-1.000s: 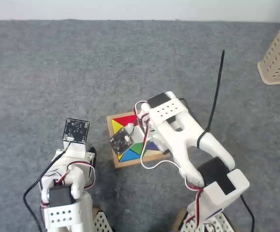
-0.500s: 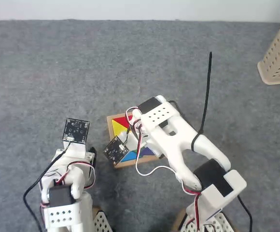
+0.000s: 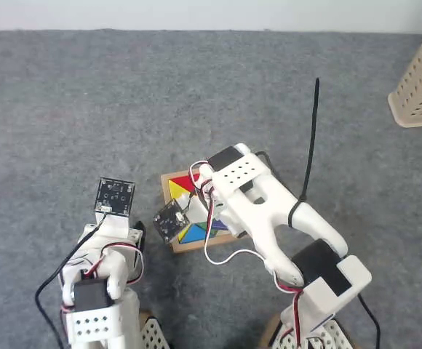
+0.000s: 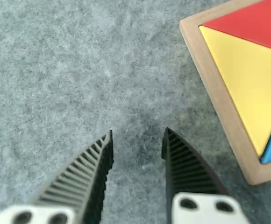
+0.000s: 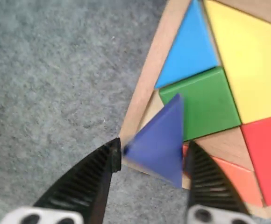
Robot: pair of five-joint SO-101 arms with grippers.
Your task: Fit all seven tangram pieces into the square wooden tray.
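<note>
Between the jaws of the right gripper (image 5: 149, 161) we find the purple triangle (image 5: 160, 140), clamped on both sides and tilted over the edge of the tray (image 5: 160, 60). Just beyond it lie the green square (image 5: 203, 102) and the blue triangle (image 5: 191, 46), with the yellow triangle (image 5: 247, 60) farther out. We see the left gripper (image 4: 138, 154) with jaws spread apart over the carpet (image 4: 56, 70), a tray corner just beside it.

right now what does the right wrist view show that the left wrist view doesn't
Right wrist view's extras: the right gripper holding a purple triangle over the wooden tray's edge, plus a green square and orange piece seated inside. Left wrist view's: the left gripper, open. Shared: carpet and the tray's yellow triangle, red piece, blue triangle.
</note>
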